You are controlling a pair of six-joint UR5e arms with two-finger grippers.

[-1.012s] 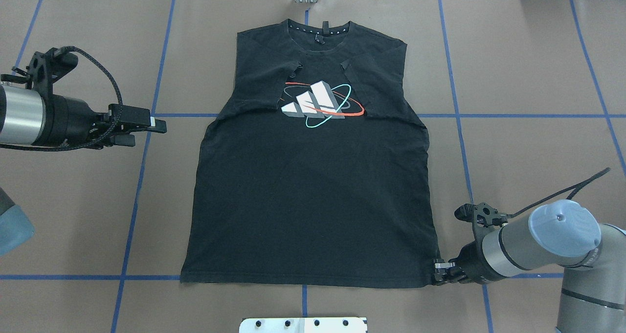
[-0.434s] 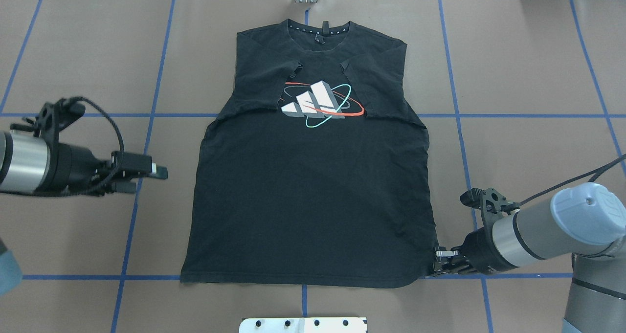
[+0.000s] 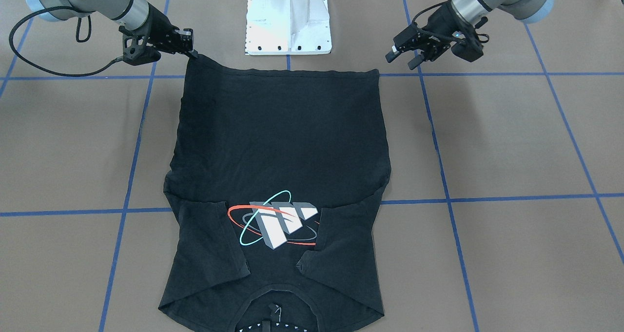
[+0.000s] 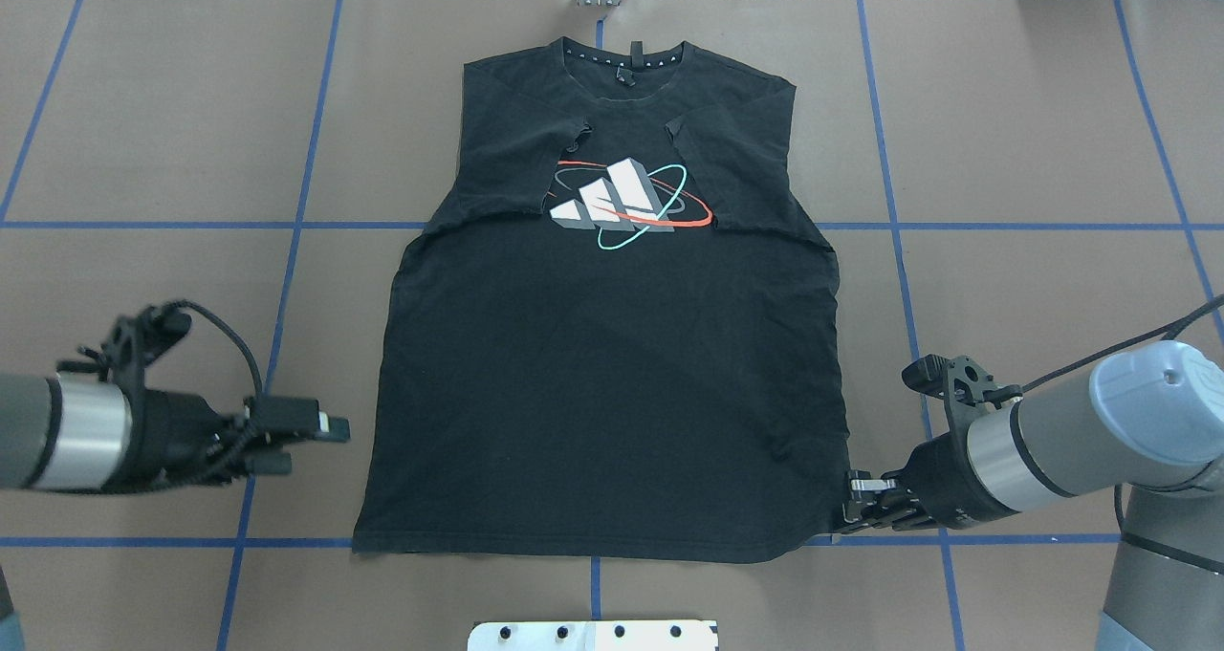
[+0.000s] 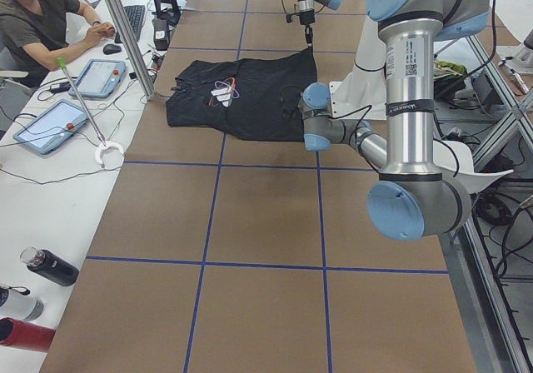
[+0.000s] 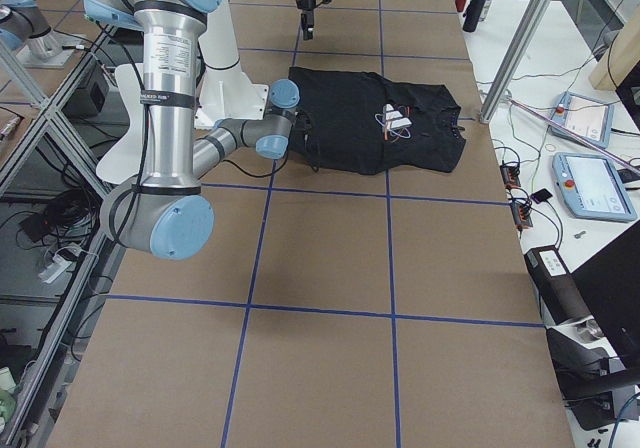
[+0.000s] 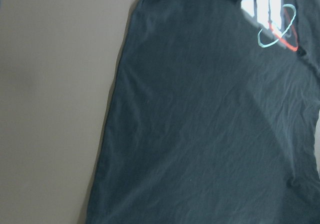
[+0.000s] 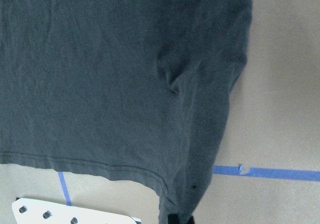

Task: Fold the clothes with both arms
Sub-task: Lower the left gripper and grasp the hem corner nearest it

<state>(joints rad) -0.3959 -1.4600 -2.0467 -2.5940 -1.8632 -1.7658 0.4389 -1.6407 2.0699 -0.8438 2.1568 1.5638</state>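
Start at the left: left tool (image 3: 400, 60) spread and empty, hanging just beside the lower left side of the T-shirt (image 4: 612, 383), clear of the cloth.

Expect thin, limp cotton: light enough for a fingertip pinch, too soft to hold any shape, prone to sagging and dragging between two grips. Laid flat in the middle of the brown surface (image 4: 143, 106), logo (image 4: 622, 206) up, both sleeves (image 4: 516, 168) turned in over the chest, collar (image 4: 626, 54) at the far side and hem (image 4: 593, 548) nearest the robot.

Take hold at the two corners of the hem, pinching through both layers (risking, with the top layer alone, a shirt opened like a bag). Keep both grips level to avoid skewing the fold.

At the right: right tool (image 4: 851, 515) pressed together on the right hem corner, that corner drawn slightly up off the surface, judging by the wrist view, with a small ridge of wrinkles just beside it. Left hem corner not yet taken; probably the next grip.
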